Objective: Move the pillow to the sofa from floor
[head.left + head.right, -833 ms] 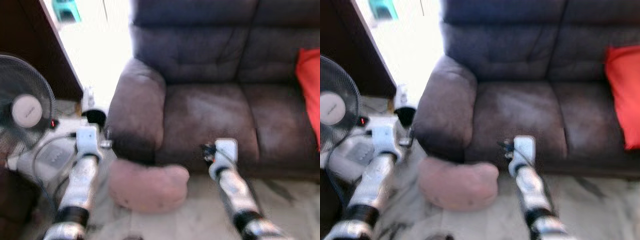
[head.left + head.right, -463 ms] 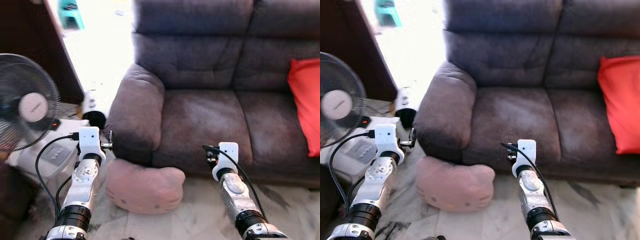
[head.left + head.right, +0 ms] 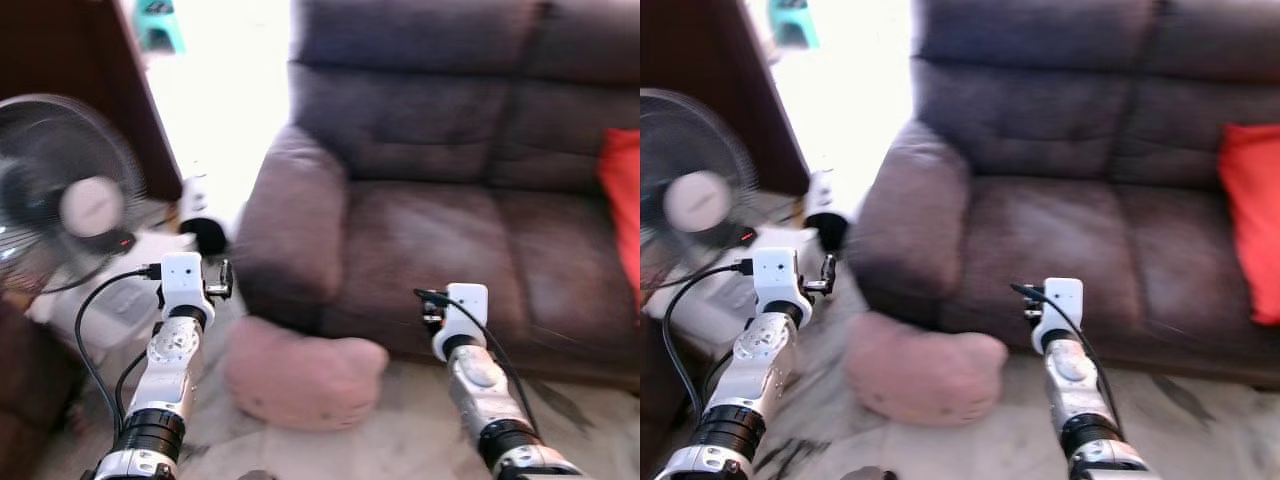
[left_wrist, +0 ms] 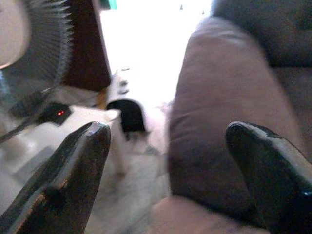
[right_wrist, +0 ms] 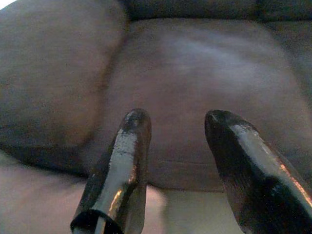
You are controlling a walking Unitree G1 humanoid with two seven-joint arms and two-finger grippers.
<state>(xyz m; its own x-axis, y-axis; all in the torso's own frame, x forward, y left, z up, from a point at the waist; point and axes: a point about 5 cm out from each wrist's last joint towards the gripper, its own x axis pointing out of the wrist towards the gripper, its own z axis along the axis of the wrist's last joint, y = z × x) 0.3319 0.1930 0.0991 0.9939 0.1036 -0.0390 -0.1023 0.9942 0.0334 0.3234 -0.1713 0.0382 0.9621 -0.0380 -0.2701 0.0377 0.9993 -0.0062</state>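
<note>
The pink pillow [image 3: 300,372] lies on the pale floor [image 3: 400,440], pressed against the front of the brown sofa [image 3: 440,230] just below its left armrest [image 3: 290,235]. It is not on the seat, so the job stands at the approach and pick-up.

Both arms are raised in front of the robot, one to each side of the pillow and above it. To do this step well, I judge the robot should settle its stance until the view steadies, since the scene is blurred, then lower both arms so the grippers meet the cushion's two ends rather than its top. The pillow looks soft and bulky, so a squeeze between the two arms seems safer than one pinch at an edge. The lift must clear the seat's front lip.

The left gripper [image 4: 168,146] is spread wide, its fingers [image 4: 73,170] far apart, holding nothing; it looks past the armrest toward the standing fan [image 3: 70,200] and the white box [image 3: 120,295] on the left. The right gripper [image 5: 178,129] is also released, with a clear gap between its fingers [image 5: 122,165], and it touches nothing; it points at the seat cushion, with the pillow's edge showing low beside it. A red cushion [image 3: 1252,225] sits on the sofa's right end.
</note>
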